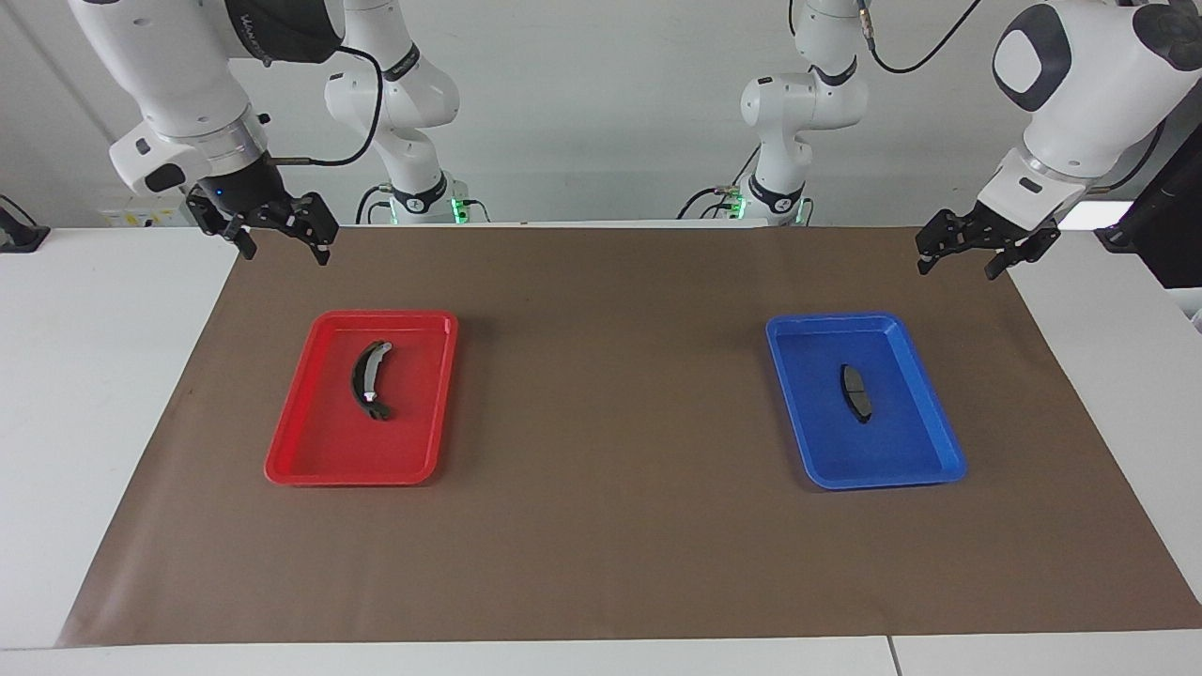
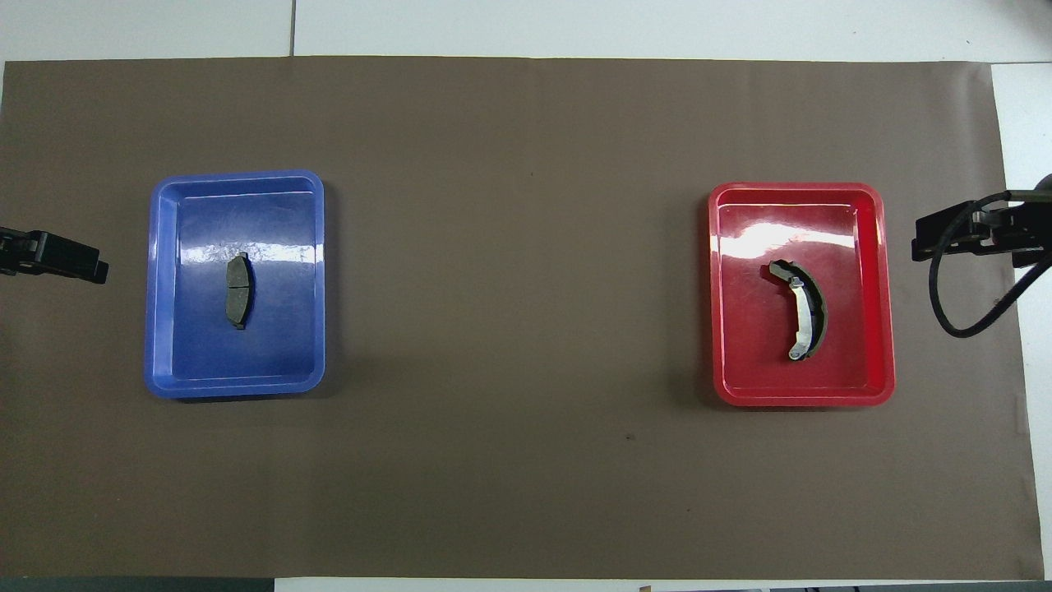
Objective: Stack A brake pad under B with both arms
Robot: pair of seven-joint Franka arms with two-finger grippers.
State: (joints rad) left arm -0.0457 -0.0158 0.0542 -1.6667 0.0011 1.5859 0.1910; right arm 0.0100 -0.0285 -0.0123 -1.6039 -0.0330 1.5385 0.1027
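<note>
The short dark grey A brake pad [image 1: 855,392] lies in a blue tray [image 1: 826,324] toward the left arm's end of the table; it also shows in the overhead view [image 2: 238,290]. The long crescent-shaped B [image 1: 369,380], with a silvery-grey end, lies in a red tray [image 1: 385,317] toward the right arm's end, and also shows in the overhead view [image 2: 804,310]. My left gripper [image 1: 958,263] is open and empty, up in the air over the mat's edge beside the blue tray. My right gripper [image 1: 285,246] is open and empty, up over the mat's edge beside the red tray.
A brown mat [image 1: 610,422] covers the white table [image 1: 84,394]. The blue tray [image 2: 238,177] and red tray [image 2: 793,189] stand far apart on it. A black cable [image 2: 970,321] loops down from the right gripper [image 2: 925,234]. The left gripper's tip [image 2: 82,265] shows at the overhead view's edge.
</note>
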